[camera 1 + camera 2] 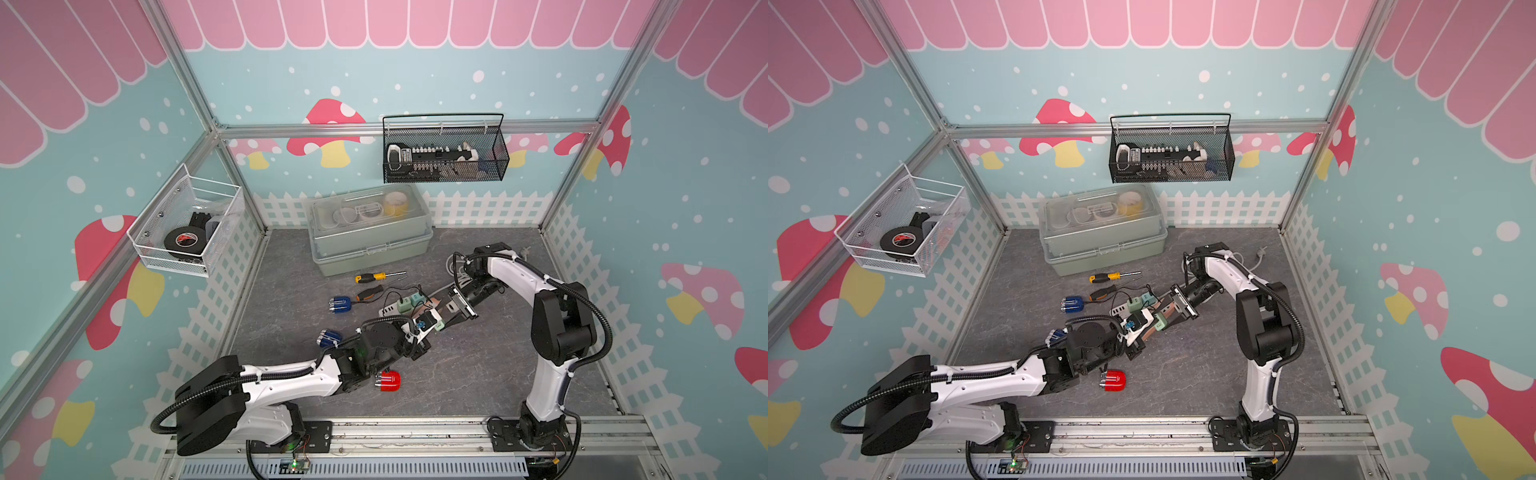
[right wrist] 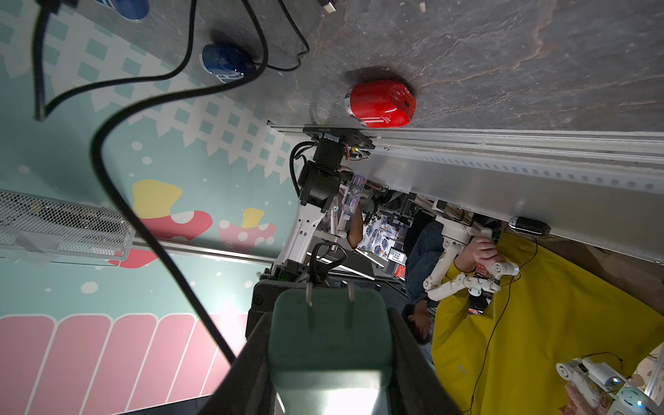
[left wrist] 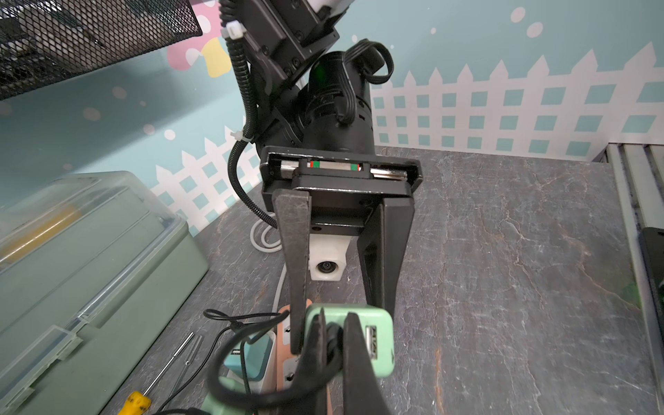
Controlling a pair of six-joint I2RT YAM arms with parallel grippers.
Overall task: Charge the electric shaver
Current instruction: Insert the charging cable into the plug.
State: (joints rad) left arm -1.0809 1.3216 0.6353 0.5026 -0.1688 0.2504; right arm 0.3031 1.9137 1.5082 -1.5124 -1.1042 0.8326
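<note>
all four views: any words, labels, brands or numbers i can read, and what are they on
No text is legible.
Black tape roll in the white wire basket: red-and-white logo, too small.
Tool set in the black mesh basket: white label print, blurred.
Red electric shaver: white script by its stripes, blurred.

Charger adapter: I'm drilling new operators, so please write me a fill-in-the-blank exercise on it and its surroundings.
1. The right hand grips a ____ charger adapter.
2. The adapter shows ____ metal prongs.
3. The left hand pinches a black cable; the shaver nearest the front rail is ____.
Missing: green, two, red.
</note>
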